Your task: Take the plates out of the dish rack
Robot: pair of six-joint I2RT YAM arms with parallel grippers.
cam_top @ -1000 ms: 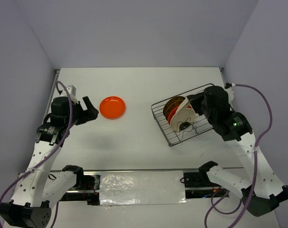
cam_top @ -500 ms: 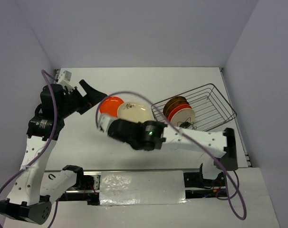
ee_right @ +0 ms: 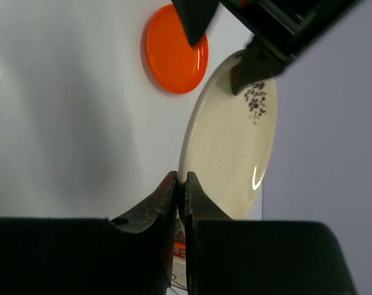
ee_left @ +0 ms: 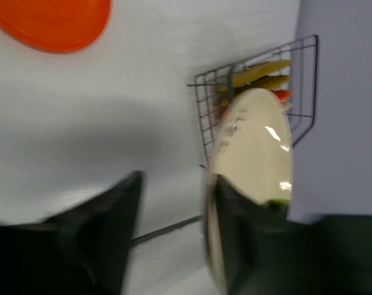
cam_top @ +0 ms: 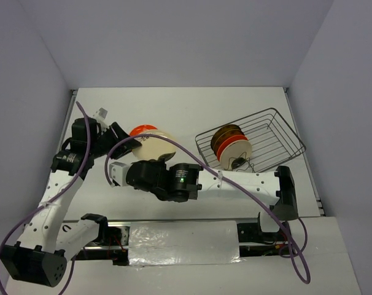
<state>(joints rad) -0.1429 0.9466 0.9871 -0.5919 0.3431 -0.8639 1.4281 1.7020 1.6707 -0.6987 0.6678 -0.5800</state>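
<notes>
My right gripper (ee_right: 181, 181) is shut on the near rim of a cream plate (cam_top: 154, 147), holding it tilted above the table's left half. My left gripper (ee_left: 177, 178) is open and straddles that plate's (ee_left: 256, 141) far rim, one finger (ee_left: 106, 227) on each side and a gap on the left. An orange-red plate (cam_top: 140, 130) lies flat on the table, partly hidden behind the held one. The dish rack (cam_top: 278, 126) stands at the right with two dark brown plates (cam_top: 224, 134), an orange-red one (cam_top: 221, 147) and a cream one (cam_top: 238, 150) upright in it.
My right arm (cam_top: 235, 179) stretches across the front of the table from right to left. The grey walls close in on three sides. Purple cables loop over both arms.
My right arm has swung from the rack to the left with the cream plate. My left gripper has come in over the plate's far rim and its jaws have narrowed.
</notes>
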